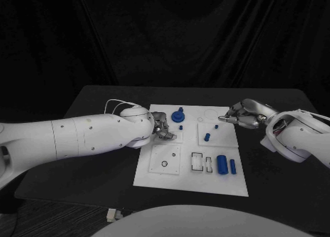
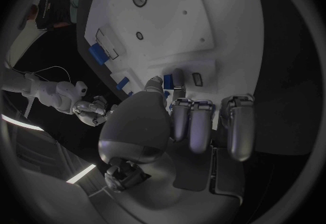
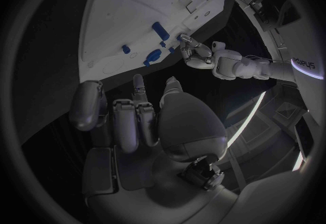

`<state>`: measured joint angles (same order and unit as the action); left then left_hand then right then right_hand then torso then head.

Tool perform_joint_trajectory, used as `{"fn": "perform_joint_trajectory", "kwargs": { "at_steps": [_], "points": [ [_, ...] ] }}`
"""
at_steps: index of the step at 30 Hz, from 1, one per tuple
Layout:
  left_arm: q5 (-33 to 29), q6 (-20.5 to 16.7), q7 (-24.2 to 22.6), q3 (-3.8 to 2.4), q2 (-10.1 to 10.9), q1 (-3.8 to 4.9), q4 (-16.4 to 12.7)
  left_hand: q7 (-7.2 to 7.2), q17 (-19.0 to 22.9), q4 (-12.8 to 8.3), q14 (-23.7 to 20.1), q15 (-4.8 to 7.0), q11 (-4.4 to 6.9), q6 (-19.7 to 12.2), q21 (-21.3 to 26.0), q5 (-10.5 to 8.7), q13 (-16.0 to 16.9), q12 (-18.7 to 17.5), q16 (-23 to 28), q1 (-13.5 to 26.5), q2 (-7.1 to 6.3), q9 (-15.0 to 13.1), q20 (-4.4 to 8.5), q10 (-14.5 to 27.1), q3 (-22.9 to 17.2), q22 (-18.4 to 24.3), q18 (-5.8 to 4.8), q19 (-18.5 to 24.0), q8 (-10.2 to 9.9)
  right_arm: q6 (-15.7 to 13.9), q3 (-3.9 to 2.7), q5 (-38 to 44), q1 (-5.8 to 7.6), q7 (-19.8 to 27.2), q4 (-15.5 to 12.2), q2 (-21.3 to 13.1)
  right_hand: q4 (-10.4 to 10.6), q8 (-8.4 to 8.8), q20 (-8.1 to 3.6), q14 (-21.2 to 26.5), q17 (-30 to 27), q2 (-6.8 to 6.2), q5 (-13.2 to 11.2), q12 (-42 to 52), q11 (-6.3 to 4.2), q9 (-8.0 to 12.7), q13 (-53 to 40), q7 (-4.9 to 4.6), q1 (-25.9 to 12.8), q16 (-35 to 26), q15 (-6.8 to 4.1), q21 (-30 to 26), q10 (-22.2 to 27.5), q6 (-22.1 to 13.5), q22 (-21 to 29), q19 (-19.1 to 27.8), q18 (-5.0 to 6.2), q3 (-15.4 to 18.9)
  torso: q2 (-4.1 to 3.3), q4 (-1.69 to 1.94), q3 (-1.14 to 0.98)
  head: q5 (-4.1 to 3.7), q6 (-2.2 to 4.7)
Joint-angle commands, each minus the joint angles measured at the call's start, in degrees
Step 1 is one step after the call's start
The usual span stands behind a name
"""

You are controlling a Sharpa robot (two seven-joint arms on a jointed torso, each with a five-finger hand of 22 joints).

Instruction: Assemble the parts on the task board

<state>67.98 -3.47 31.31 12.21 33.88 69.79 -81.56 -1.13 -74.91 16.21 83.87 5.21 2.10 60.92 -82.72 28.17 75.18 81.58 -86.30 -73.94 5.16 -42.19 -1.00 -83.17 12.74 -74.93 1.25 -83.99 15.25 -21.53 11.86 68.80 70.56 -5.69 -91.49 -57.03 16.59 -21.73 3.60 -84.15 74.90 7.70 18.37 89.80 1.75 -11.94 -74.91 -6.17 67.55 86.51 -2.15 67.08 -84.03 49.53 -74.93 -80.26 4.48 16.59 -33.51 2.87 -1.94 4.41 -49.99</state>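
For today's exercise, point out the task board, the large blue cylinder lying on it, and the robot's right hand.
task board [image 1: 190, 181], head view, bare near edge.
large blue cylinder [image 1: 222, 164], head view, middle of its body.
right hand [image 1: 243, 115], head view, middle of the hand.

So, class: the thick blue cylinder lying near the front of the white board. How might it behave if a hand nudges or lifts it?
The blue cylinder lies on its side on the white board, so a sideways nudge would probably roll it. It looks like smooth solid plastic, so likely stiff and light. Its round surface may slip in a loose hold.
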Motion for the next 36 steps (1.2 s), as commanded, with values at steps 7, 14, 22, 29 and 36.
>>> {"fn": "perform_joint_trajectory", "kwargs": {
  "at_steps": [7, 14, 22, 29, 36],
  "points": [
    [-0.3, -0.2, -1.3, 0.01, -0.4, -0.24, 0.4, 0.31, -12.0, -0.5, 5.0, 0.72, 1.19, 1.0, -0.1, 0.84, 6.7, -0.5, -0.1, -4.5, 0.79, 0.5, 0.35, -2.9, -2.9, -12.9, 0.37, -2.8, -0.4, -0.3, -0.03, 0.1, -0.15, -0.1, -0.1, -0.1, 0.0, -0.23, 0.17, -3.8, 6.8, 0.27, 0.4, 0.0, -0.44, -0.1, -14.7, 0.41, 0.6, -0.4, -0.39, -0.5, -5.7, -0.1, -7.1, 0.4, 0.75, 0.4, 0.01, 0.00, -0.01, -0.05, -0.01],
    [-0.3, 0.0, -1.1, 0.01, -0.5, -0.28, 0.5, 0.42, -12.0, -0.9, 5.0, 0.88, 1.35, 1.1, -0.2, 2.01, 6.6, -0.6, -0.1, -7.5, -0.36, 0.7, 0.53, -2.9, -6.7, -12.9, 0.36, -2.8, -0.6, -0.2, -0.03, 0.1, -0.16, -0.2, -0.1, -0.2, 0.0, -0.23, 0.17, -3.8, 6.8, 0.27, 0.4, 0.0, -0.44, -0.1, -14.7, 0.41, 0.6, -0.4, -0.39, -0.5, -5.7, -0.1, -7.1, 0.4, 0.75, 0.4, 0.00, -0.02, 0.01, 0.02, -0.01],
    [-0.3, -0.1, -1.1, 0.01, -0.4, -0.30, 0.5, 0.34, -12.0, -0.5, 5.0, 0.88, 1.37, 1.3, -0.2, 2.58, 6.5, -0.7, -0.1, -8.5, -2.17, 0.6, 0.58, -2.9, -11.0, -12.9, 0.36, -2.8, -0.5, -0.2, -0.03, 0.1, -0.16, -0.3, -0.2, -0.2, 0.0, -0.23, 0.17, -3.8, 6.8, 0.27, 0.4, 0.0, -0.44, -0.1, -14.7, 0.41, 0.6, -0.4, -0.39, -0.5, -5.7, -0.1, -7.1, 0.4, 0.75, 0.4, 0.03, 0.00, 0.00, 0.02, -0.01],
    [-0.3, -0.9, -1.4, 0.01, -0.2, -0.30, 0.1, 0.19, -12.0, 0.2, 5.0, 0.79, 1.26, 1.2, -0.2, 4.90, 6.5, -0.8, -0.1, -7.3, -3.97, 0.3, 0.54, -2.9, -17.2, -12.9, 0.36, -2.8, -0.1, -0.2, -0.03, 0.1, -0.16, -0.3, -0.2, -0.2, -0.1, -0.25, 0.16, -3.8, 6.7, 0.33, 0.5, -0.1, -0.46, -0.2, -14.7, 0.43, 0.8, -0.4, -0.40, -0.5, -5.7, 0.0, -7.1, 0.4, 0.75, 0.4, -0.02, 0.01, 0.02, -0.04, -0.01],
    [-0.3, -2.1, -1.7, 0.01, 0.3, -0.30, -0.7, 0.05, -12.0, 0.2, 5.0, 0.67, 1.21, 1.2, -0.2, 5.00, 6.5, -0.8, -0.1, -4.8, -5.66, -0.4, 0.46, -2.9, -23.6, -13.0, 0.35, -2.8, 0.4, -0.2, -0.03, 0.1, -0.16, -0.4, -0.2, -0.3, -0.1, -0.25, 0.16, -3.8, 6.7, 0.33, 0.5, -0.1, -0.46, -0.2, -14.7, 0.43, 0.8, -0.4, -0.40, -0.5, -5.7, 0.0, -7.1, 0.4, 0.75, 0.4, -0.03, 0.03, 0.00, -0.01, -0.01]
  ]
}}
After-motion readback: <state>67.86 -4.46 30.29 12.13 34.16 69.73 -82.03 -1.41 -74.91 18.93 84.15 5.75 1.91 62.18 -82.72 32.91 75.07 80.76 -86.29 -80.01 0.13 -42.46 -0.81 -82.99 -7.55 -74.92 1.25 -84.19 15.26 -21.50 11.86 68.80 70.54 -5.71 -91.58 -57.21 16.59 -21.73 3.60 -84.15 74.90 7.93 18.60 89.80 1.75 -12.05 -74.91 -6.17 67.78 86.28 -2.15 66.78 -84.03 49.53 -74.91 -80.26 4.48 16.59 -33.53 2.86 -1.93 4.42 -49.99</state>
